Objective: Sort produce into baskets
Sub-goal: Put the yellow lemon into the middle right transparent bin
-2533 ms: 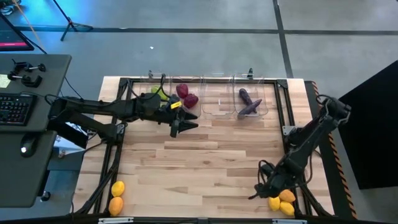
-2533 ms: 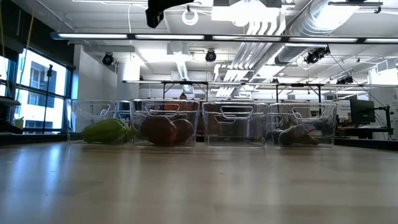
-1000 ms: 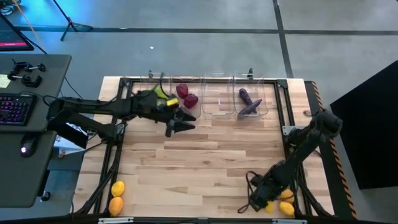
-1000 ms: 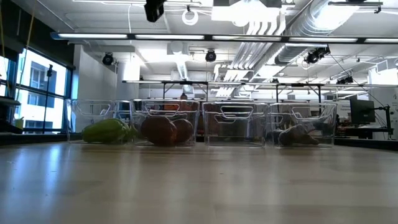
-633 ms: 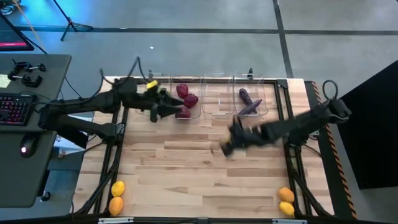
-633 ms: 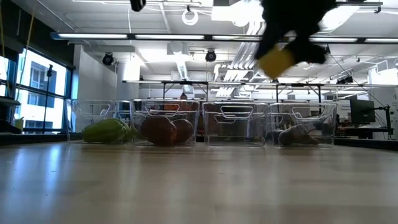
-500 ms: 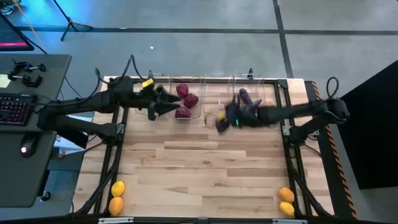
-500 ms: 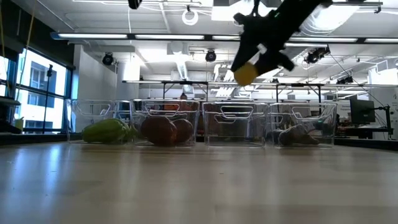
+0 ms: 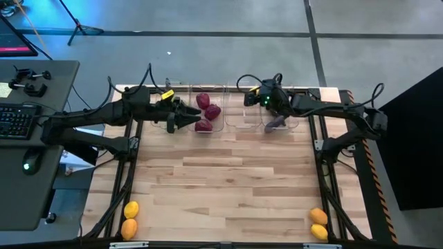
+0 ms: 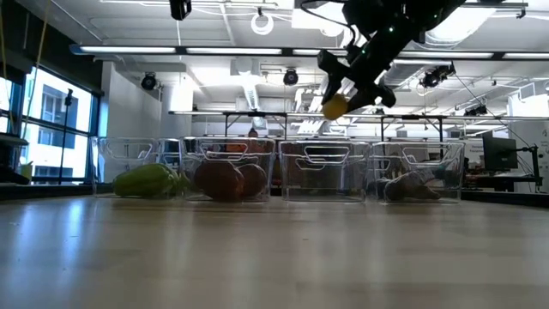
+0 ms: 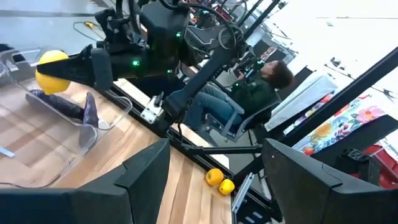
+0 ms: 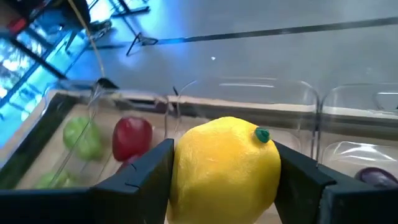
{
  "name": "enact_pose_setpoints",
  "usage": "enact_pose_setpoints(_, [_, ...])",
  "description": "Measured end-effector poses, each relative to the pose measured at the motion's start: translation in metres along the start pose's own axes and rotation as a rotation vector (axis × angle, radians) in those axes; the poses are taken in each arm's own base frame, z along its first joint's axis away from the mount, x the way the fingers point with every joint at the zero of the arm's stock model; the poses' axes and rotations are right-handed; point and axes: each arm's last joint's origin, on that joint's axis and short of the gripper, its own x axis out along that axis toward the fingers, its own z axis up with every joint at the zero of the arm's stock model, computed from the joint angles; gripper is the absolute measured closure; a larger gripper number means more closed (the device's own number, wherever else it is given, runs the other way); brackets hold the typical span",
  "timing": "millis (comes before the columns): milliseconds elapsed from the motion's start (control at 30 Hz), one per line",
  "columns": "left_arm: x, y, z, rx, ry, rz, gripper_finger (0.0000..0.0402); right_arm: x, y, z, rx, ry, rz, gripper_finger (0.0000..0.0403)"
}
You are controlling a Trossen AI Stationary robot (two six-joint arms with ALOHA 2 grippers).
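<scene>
Lemon, pinched in right claw, has swung up-frame over seemingly the empty basket, ready to drop; left claw spread.

My right gripper hangs raised near the table's far edge, fingers clamped on a lemon; my left gripper reaches in from the left side, fingers apart.

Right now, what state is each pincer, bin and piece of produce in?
Right pincer: shut on the lemon, above the bins.
Left pincer: open, holding nothing.
Third bin: empty.
Green peppers: in the first bin.
Red pieces: in the second bin.
Eggplants: in the fourth bin.
</scene>
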Motion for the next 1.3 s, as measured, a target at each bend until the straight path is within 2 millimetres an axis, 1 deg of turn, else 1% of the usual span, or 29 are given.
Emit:
enact_pose_setpoints(167, [0.0,0.0,0.0,-0.001,-0.01,0.012,0.0158,0.004,0.0,-0.005,-0.063,0.08,0.045,0.0183])
enact_pose_setpoints(267, [0.0,0.0,0.0,0.0,-0.018,0.017,0.0158,0.011,-0.001,-0.012,-0.074,0.133,0.047,0.0162])
enact_pose_setpoints(400, [0.0,0.0,0.001,0.0,-0.023,0.022,0.0158,0.019,-0.001,-0.019,-0.065,0.175,0.039,0.0101])
enact_pose_setpoints(533, [0.0,-0.001,0.0,0.001,-0.022,0.019,0.0158,0.019,-0.002,-0.018,-0.052,0.193,0.056,0.0026])
enact_pose_setpoints(600, [0.0,0.0,0.0,0.001,-0.02,0.021,0.0158,0.014,-0.001,-0.014,-0.026,0.226,0.128,0.0009])
enact_pose_setpoints(633, [0.0,0.0,0.0,0.0,-0.017,0.022,0.0158,0.01,0.001,-0.01,-0.015,0.24,0.183,0.0009])
enact_pose_setpoints(733, [0.0,0.001,-0.002,-0.001,-0.004,0.032,0.0158,-0.008,0.008,-0.004,-0.011,0.304,0.362,0.0022])
enact_pose_setpoints(833, [0.0,0.002,-0.006,-0.035,0.036,0.054,0.0158,-0.031,0.019,-0.007,-0.04,0.348,0.492,0.0028])
enact_pose_setpoints(933, [0.004,0.001,-0.022,-0.085,0.168,0.074,0.0158,-0.057,0.033,-0.016,-0.107,0.365,0.586,0.0029])
enact_pose_setpoints(1033, [0.007,-0.001,-0.051,-0.147,0.423,0.103,0.0158,-0.075,0.043,-0.034,-0.176,0.393,0.586,0.0029])
enact_pose_setpoints(1167, [0.001,-0.005,-0.101,-0.279,0.759,0.341,0.0158,-0.09,0.05,-0.058,-0.253,0.402,0.515,0.0029])
enact_pose_setpoints(1233, [-0.003,-0.009,-0.127,-0.325,0.904,0.5,0.0158,-0.093,0.052,-0.07,-0.297,0.394,0.463,0.0029])
enact_pose_setpoints(1300, [-0.008,-0.014,-0.152,-0.334,1.032,0.648,0.0158,-0.093,0.055,-0.078,-0.323,0.375,0.433,0.0029])
